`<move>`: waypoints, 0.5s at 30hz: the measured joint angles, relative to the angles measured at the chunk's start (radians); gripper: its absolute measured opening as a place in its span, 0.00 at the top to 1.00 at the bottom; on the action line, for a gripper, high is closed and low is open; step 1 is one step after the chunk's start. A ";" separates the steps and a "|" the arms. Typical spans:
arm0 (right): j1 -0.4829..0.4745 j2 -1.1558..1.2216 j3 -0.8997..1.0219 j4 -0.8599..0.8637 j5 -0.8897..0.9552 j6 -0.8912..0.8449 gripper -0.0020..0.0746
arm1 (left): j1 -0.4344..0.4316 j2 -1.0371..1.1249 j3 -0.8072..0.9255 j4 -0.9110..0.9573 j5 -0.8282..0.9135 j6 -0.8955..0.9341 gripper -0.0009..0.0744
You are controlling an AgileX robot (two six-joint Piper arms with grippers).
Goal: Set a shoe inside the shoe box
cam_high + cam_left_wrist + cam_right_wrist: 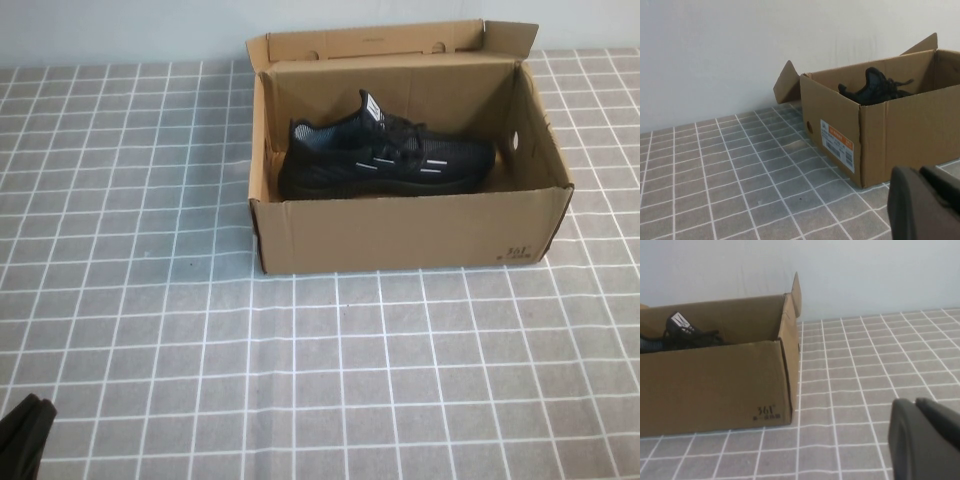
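Both grippers are sitting closed and empty: left gripper [927, 210] low at the near-left table edge, right gripper [925, 440] off the box's near-right corner. Black mesh sneaker [385, 155] is already lying inside the open brown corrugated cardboard shoe box [400, 235]. Risk: any arm swinging could be nudging the light box across the grey checked tablecloth [150, 300]. Nothing is standing in the way.

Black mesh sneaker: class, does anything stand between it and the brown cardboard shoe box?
Nothing does. The black mesh sneaker already lies inside the open brown cardboard shoe box. The left gripper and right gripper, both shut, sit back near the robot.
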 joint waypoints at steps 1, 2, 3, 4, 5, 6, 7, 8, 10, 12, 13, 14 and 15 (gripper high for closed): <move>0.000 0.000 0.000 0.000 -0.012 -0.003 0.99 | 0.000 0.000 0.000 0.000 0.000 0.000 0.99; 0.000 0.000 0.000 0.004 -0.024 -0.009 0.99 | 0.000 0.000 0.000 0.000 0.000 0.000 0.99; 0.000 0.000 0.000 0.027 -0.033 -0.033 0.99 | 0.000 0.000 0.000 0.000 0.000 0.000 0.99; 0.000 0.000 0.000 0.063 -0.036 -0.069 0.99 | 0.000 0.000 0.000 0.000 0.000 0.000 0.99; 0.000 0.000 0.000 0.132 -0.036 -0.141 0.99 | 0.000 0.000 0.000 0.000 0.000 0.000 0.99; 0.000 0.000 0.000 0.211 -0.036 -0.229 0.99 | 0.000 0.000 0.000 0.000 0.000 0.000 0.99; 0.000 0.000 0.000 0.265 -0.027 -0.297 0.99 | 0.000 0.000 0.000 0.000 0.000 0.000 0.99; 0.000 0.000 0.000 0.307 -0.013 -0.372 0.99 | 0.000 0.000 0.000 0.000 0.000 0.000 0.99; 0.000 0.000 0.000 0.335 0.027 -0.419 0.99 | 0.000 0.000 0.000 0.000 0.000 0.000 0.99; 0.000 0.000 0.000 0.344 0.090 -0.428 0.99 | 0.000 0.000 0.000 0.000 0.000 0.000 0.99; -0.002 0.000 0.000 0.344 0.113 -0.428 0.99 | 0.000 0.000 0.000 0.000 0.000 0.000 0.99; -0.002 0.000 0.000 0.344 0.143 -0.428 0.99 | 0.000 0.000 0.000 0.000 0.000 0.000 0.99; -0.002 0.000 0.000 0.341 0.172 -0.428 0.99 | 0.000 0.000 0.000 0.000 0.000 0.000 0.99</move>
